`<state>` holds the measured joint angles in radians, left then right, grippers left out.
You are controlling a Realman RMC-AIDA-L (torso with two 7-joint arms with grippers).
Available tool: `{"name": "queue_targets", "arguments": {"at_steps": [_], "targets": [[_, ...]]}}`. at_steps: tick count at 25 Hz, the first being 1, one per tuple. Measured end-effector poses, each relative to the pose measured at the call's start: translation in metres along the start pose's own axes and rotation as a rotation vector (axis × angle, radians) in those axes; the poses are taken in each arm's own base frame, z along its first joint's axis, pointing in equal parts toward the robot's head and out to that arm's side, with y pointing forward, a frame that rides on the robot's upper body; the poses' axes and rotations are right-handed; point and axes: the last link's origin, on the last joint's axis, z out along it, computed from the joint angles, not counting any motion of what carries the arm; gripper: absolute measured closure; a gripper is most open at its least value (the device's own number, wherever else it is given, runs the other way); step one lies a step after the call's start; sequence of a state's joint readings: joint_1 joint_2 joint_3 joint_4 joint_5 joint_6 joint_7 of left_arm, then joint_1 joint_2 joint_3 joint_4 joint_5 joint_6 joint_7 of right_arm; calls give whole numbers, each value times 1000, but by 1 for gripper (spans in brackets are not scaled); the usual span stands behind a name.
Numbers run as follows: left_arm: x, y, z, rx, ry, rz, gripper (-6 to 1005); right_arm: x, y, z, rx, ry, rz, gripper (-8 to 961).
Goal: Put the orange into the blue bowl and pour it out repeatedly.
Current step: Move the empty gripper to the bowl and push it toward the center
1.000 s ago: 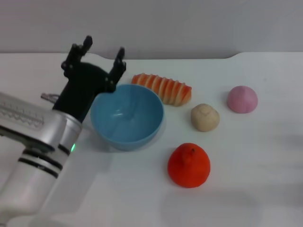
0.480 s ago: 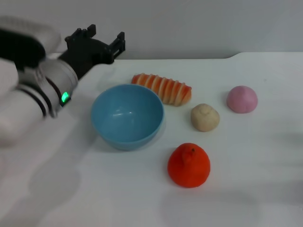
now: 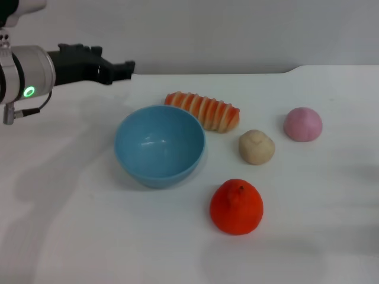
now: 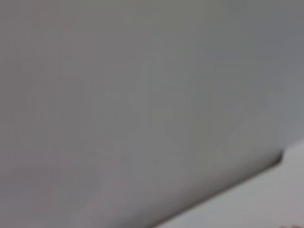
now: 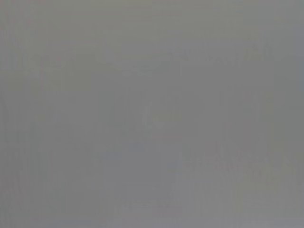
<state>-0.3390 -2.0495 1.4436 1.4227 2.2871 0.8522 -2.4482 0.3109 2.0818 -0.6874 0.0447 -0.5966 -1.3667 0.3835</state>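
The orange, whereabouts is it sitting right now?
In the head view, the orange sits on the white table, near the front, right of the blue bowl and just before the beige ball.

Silver left arm point(image 3: 23, 74) — green light, black fingers point(image 3: 121, 68).

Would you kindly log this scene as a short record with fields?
orange: on the table, in front of the bowl and to its right
bowl: upright, empty
left gripper: raised at far left, holding nothing
right gripper: not in view
others: striped loaf, beige ball, pink ball
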Motion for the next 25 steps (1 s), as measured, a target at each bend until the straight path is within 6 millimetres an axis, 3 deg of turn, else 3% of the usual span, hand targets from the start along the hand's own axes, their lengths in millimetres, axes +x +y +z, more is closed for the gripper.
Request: {"name": "queue_targets", "arguments": {"at_steps": [9, 25], "targets": [[-10, 9, 5, -74, -90, 12, 266, 0, 4, 3, -11, 0, 5, 342], [-45, 6, 44, -87, -245, -62, 269, 1, 3, 4, 1, 9, 8, 343]]}}
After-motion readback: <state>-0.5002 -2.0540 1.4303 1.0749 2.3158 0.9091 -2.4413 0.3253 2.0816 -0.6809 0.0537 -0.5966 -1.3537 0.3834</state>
